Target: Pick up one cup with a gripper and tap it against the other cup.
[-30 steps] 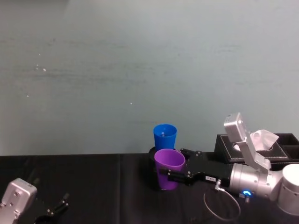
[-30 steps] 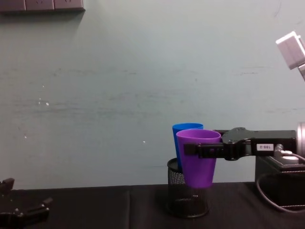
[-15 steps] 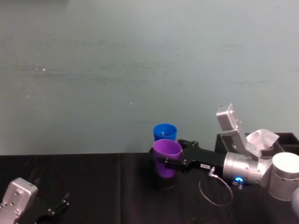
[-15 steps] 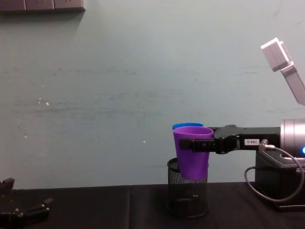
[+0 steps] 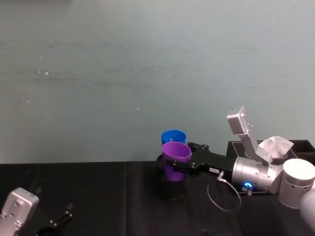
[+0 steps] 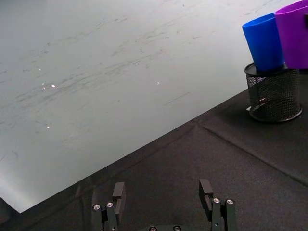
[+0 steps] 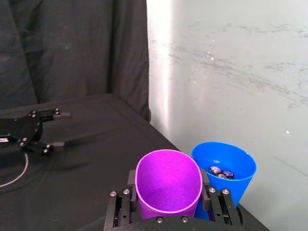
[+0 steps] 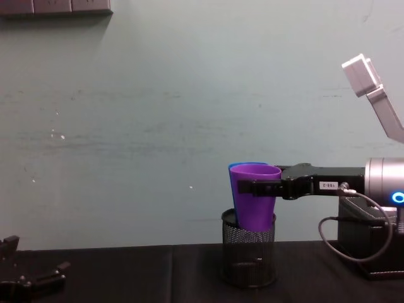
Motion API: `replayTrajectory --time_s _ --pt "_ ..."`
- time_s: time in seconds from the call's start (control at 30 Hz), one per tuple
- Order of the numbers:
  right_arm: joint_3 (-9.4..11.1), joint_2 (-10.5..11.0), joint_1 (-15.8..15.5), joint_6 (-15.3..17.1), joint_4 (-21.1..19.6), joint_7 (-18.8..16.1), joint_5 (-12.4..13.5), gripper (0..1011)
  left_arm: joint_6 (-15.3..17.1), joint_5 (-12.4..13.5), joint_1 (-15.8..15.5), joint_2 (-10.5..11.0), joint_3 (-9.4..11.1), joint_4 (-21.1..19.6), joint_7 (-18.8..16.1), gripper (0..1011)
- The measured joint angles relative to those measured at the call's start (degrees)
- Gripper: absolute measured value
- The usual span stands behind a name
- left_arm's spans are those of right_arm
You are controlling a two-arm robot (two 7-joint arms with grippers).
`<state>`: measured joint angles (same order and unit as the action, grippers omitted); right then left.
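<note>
Chest view: tapered purple plastic tumbler (image 8: 255, 205) hangs over the black desk (image 8: 126, 273), just in front of the bright blue plastic tumbler (image 7: 232, 159), which stands in a black mesh holder (image 8: 248, 259). Whether the tumblers touch is unclear. Right gripper (image 8: 255, 188) fingers clamp the purple one. Left gripper (image 6: 161, 192) rests near left, fingers spread.

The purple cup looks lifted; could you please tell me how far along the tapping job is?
Done: the right gripper is shut on the purple cup, held off the table. In hand: it is close beside the blue cup standing in the mesh holder; contact cannot be told. Left: completing the tap. The left gripper is parked low, open.
</note>
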<state>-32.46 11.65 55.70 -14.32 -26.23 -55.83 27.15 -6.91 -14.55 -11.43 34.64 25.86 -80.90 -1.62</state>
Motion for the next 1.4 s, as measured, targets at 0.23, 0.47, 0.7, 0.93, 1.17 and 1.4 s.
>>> replayTrajectory --time_s 0.23,0.47,0.7,0.93,1.17,1.4 --pt "1.18 -0.55 0.41 -0.37 0.58 1.35 -0.51 723 0.0 0.0 0.0 0.0 0.0 0.0 0.0 1000" --pt "2.05 -0.57 -0.25 1.03 -1.03 3.61 -1.46 723 0.0 0.0 0.0 0.0 0.0 0.0 0.0 1000" --pt "2.73 -1.01 -0.22 2.06 -0.97 4.94 -2.42 723 0.0 0.0 0.0 0.0 0.0 0.0 0.0 1000" --pt "3.32 -1.78 0.37 2.21 0.0 5.2 -3.5 723 0.0 0.0 0.0 0.0 0.0 0.0 0.0 1000" --pt "3.59 -2.22 0.79 1.63 0.81 4.62 -3.87 723 0.0 0.0 0.0 0.0 0.0 0.0 0.0 1000" --pt "3.52 -2.14 0.78 1.7 0.68 4.65 -3.83 723 0.0 0.0 0.0 0.0 0.0 0.0 0.0 1000"
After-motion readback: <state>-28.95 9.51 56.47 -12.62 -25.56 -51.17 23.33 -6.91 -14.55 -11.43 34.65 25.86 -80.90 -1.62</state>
